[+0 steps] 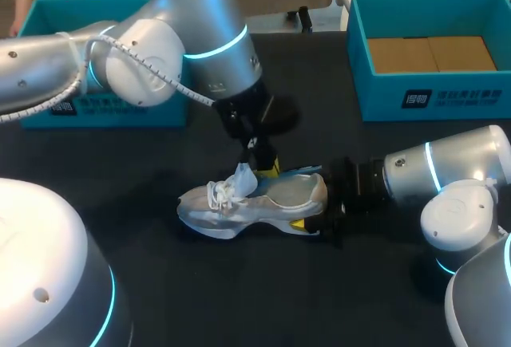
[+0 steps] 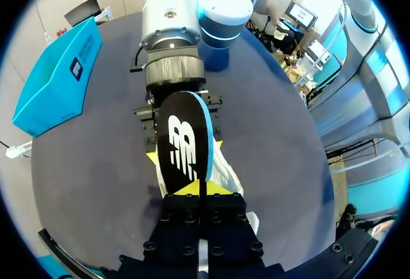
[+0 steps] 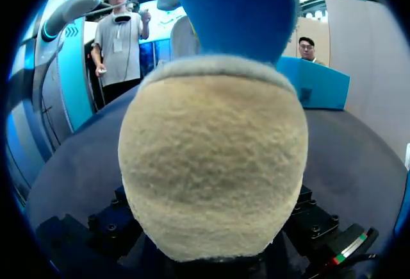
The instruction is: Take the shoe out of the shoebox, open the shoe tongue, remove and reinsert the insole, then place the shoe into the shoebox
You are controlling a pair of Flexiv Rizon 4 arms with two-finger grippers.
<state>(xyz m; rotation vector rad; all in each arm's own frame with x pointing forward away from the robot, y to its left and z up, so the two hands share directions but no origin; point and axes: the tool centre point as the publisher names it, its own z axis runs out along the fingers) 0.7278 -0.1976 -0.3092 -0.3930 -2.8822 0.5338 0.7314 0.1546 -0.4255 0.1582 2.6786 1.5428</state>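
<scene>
Nearest, clamped from both sides on the heel of the shoe (image 1: 239, 203): the right gripper (image 1: 323, 218). Shoe resting on the black table (image 1: 200, 283), toe pointing away from that gripper, outside any box.

Just beyond, pinched tight on the black, blue-edged insole (image 2: 186, 144): the left gripper (image 1: 263, 163), hanging over the shoe's opening. Probably the insole step; impossible to tell whether drawing out or feeding back in.

To do it well:
- Keep the heel pinned firmly.
- Move the insole along the shoe's length, not across it.
- Steer clear of the laces (image 1: 227, 191).
- Avoid folding the insole.

Farther back, two teal shoeboxes:
- Right shoebox (image 1: 431, 92): only a brown cardboard liner (image 1: 431, 53) inside, no shoe.
- Left shoebox (image 1: 128, 116): largely hidden behind the left arm, contents not visible.
</scene>
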